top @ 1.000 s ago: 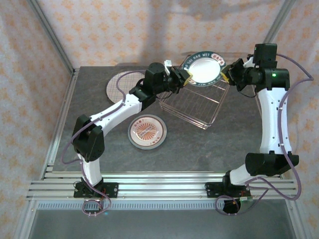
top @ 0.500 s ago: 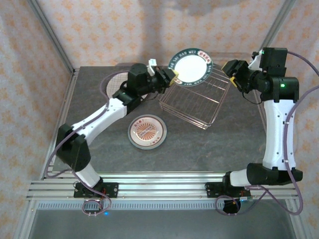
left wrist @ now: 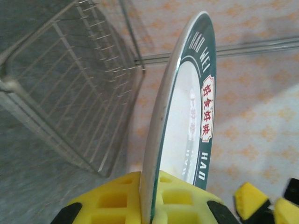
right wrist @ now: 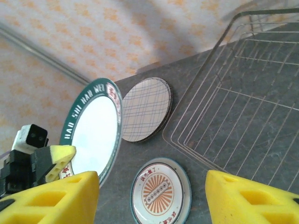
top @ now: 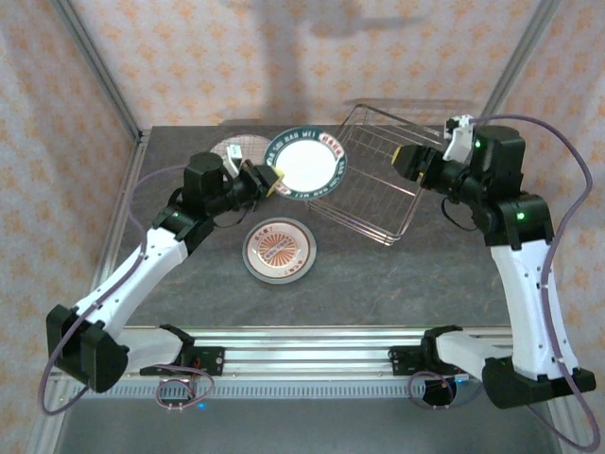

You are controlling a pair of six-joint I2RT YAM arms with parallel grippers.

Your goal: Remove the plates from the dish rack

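My left gripper (top: 270,182) (left wrist: 152,198) is shut on the rim of the dark-rimmed plate (top: 304,165) (left wrist: 187,107), a white plate with a green lettered border. It holds the plate tilted, face up, above the table, left of the dish rack (top: 378,189) (left wrist: 70,88) (right wrist: 243,98). The plaid plate (top: 234,149) (right wrist: 145,109) lies flat at the back left, partly behind the held plate (right wrist: 91,130). A small plate with a red sunburst (top: 279,250) (right wrist: 161,193) lies flat in front. My right gripper (top: 408,161) (right wrist: 152,198) stands open over the rack's right side, holding nothing.
The grey table (top: 397,284) has metal frame posts at its back corners and patterned walls around it. An aluminium rail (top: 302,355) runs along the near edge by the arm bases.
The left arm has carried the dark-rimmed plate leftward, away from the rack. The right gripper has opened, come off the plate's right rim and risen a little.
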